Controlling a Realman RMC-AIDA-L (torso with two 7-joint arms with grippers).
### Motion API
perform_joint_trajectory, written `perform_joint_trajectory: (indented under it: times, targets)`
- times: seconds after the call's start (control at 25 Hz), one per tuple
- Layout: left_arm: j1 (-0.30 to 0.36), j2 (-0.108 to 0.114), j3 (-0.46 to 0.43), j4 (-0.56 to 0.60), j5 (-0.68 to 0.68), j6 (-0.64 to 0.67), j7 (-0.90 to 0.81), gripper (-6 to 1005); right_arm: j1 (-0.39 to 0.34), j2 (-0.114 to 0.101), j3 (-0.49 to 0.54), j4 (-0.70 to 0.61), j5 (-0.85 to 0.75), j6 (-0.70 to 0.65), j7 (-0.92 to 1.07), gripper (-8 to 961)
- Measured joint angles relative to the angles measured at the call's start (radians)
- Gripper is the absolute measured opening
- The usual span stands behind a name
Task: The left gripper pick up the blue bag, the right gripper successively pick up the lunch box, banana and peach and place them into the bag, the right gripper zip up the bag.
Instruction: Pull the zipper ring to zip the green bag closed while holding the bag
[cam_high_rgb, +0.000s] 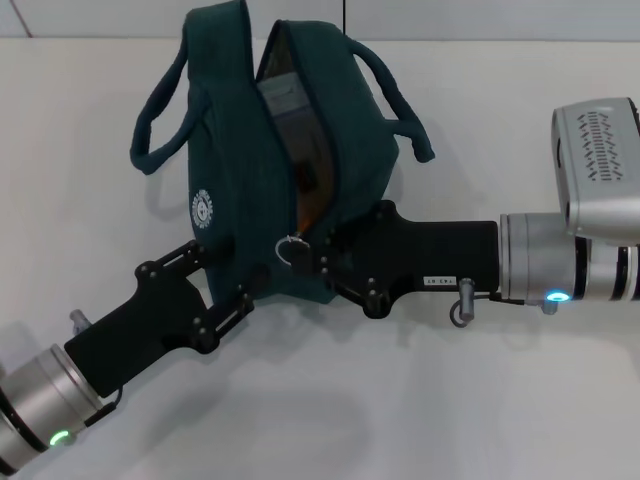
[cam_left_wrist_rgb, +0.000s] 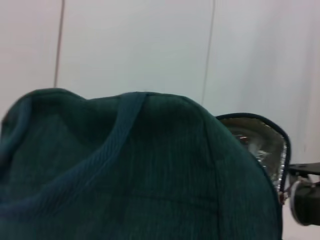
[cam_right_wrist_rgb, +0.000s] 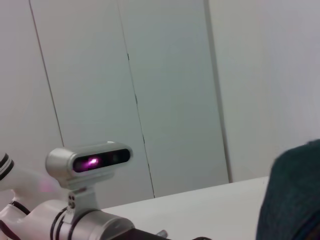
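The blue bag (cam_high_rgb: 250, 150) stands upright on the white table (cam_high_rgb: 480, 400), its top zipper open along most of its length. In the opening I see the clear lunch box (cam_high_rgb: 285, 95) and below it an orange-yellow patch (cam_high_rgb: 315, 195), likely the banana. The peach is hidden. My left gripper (cam_high_rgb: 235, 275) reaches in from the lower left, still mostly open at the bag's near lower side. My right gripper (cam_high_rgb: 308, 260) comes in from the right with its fingertips closed at the zipper pull, next to the pull's metal ring (cam_high_rgb: 291, 248). The bag fills the lower part of the left wrist view (cam_left_wrist_rgb: 130, 170).
The bag's two handles (cam_high_rgb: 160, 110) hang out to its left and right. Its silver lining (cam_left_wrist_rgb: 257, 145) shows in the left wrist view. The right wrist view shows the left arm's wrist camera (cam_right_wrist_rgb: 90, 161), a bag edge (cam_right_wrist_rgb: 295, 200) and wall panels behind.
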Motion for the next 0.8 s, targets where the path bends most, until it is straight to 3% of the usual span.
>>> perform_joint_trajectory:
  times: [0.12,0.32,0.8]
  targets:
    - [-0.006,0.000,0.000,0.000,-0.003,-0.009,0.000,510,0.000,-0.001,0.005,0.001,0.002,-0.001,0.000,19]
    - [-0.020,0.000,0.000,0.003,-0.004,-0.016,0.007,491,-0.008,-0.001,0.027,0.008,0.002,-0.002,0.000,19]
    - [-0.043,0.000,0.008,-0.001,0.007,-0.039,0.067,169,-0.028,0.000,0.056,0.003,0.012,-0.031,-0.037,19]
